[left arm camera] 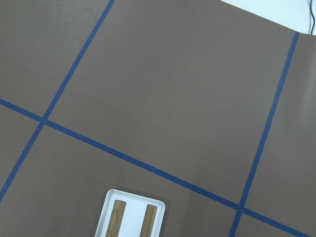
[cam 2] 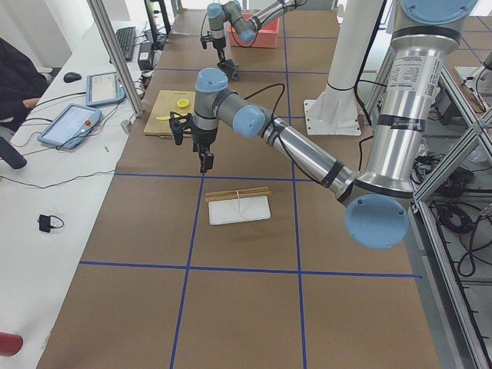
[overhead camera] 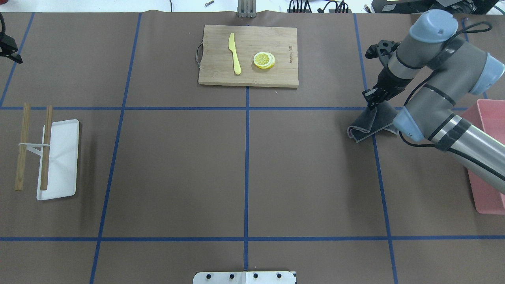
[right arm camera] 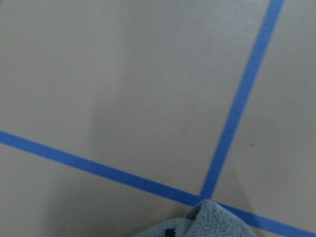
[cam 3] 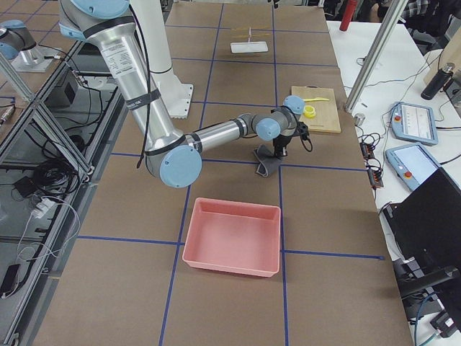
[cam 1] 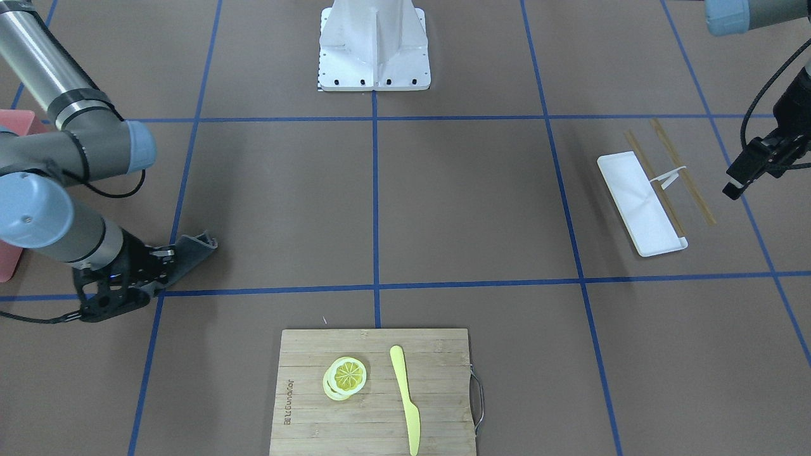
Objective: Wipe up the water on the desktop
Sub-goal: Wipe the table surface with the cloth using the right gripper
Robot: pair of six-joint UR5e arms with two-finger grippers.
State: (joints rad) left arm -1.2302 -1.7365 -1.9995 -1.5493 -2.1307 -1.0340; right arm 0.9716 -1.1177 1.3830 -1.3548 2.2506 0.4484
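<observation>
The brown desktop (overhead camera: 177,165) with blue tape lines shows no water that I can make out. My right gripper (overhead camera: 373,101) is shut on the top of a grey cloth (overhead camera: 370,127), whose lower end rests folded on the desktop by a tape crossing. The front-facing view shows the gripper (cam 1: 166,256) and cloth (cam 1: 193,248) at the left. A cloth corner (right arm camera: 210,222) shows at the bottom of the right wrist view. My left gripper (cam 1: 735,185) hangs above the far side, near the white tray; its fingers are wide open and empty.
A bamboo cutting board (overhead camera: 284,75) holds a yellow knife (overhead camera: 234,53) and lemon slices (overhead camera: 264,60). A white tray (overhead camera: 63,157) with two wooden chopsticks (overhead camera: 46,146) on a rest lies at the left. A pink bin (overhead camera: 487,157) stands at the right edge.
</observation>
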